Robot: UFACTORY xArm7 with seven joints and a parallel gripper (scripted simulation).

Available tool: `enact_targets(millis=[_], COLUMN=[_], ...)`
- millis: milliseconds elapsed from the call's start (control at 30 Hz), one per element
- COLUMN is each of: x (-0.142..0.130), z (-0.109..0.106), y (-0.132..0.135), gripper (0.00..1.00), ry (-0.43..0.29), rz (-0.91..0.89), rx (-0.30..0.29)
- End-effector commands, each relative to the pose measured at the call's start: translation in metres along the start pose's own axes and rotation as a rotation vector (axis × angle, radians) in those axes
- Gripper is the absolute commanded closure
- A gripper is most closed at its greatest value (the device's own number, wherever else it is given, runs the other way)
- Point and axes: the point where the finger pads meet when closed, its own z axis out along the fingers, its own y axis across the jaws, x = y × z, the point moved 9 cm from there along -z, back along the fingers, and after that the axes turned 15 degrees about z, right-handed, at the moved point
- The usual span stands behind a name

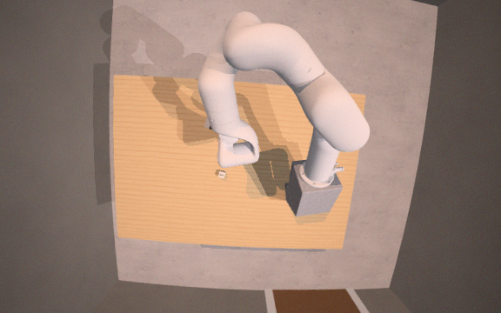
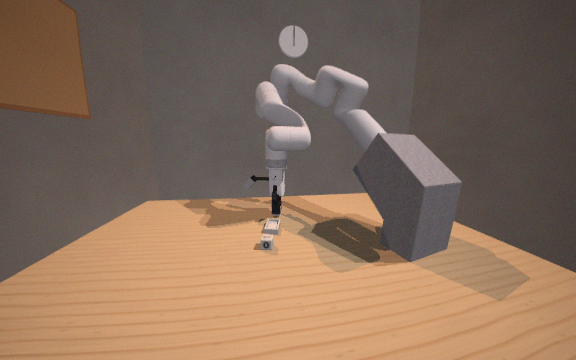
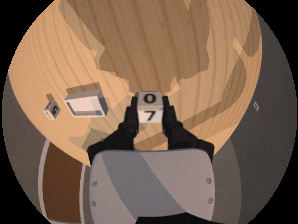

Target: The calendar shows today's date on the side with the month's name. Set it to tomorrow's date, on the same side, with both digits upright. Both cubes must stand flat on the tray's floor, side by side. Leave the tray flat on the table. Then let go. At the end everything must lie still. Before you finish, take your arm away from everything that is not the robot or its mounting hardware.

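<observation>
My gripper [image 3: 150, 104] is shut on a white date cube [image 3: 149, 108] and holds it above the table. In the wrist view the cube shows a 0 on one face and a 7 on the face below it. The small white tray [image 3: 87, 106] lies flat on the table to the left of the fingers, and it looks empty. The second cube [image 3: 51, 107] stands on the table just outside the tray's left end. In the exterior view the gripper [image 2: 275, 207] hangs just above the tray [image 2: 271, 226], with the loose cube [image 2: 266, 244] in front of it. From above only the loose cube [image 1: 221, 175] shows.
The arm's grey base block [image 2: 408, 195] stands on the wooden table to the right of the tray. In the overhead view the arm's wrist [image 1: 237, 152] hides the tray and the gripper.
</observation>
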Motion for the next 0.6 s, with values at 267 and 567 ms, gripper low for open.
enact_targets(millis=[267,567], x=[0.0004,0.0004], z=[-0.0008,0.0006], y=[-0.0009,-0.0009], gripper=[0.73,0.73], ry=[0.002,0.002], rz=[-0.001,-0.001], rx=[0.002,0.002])
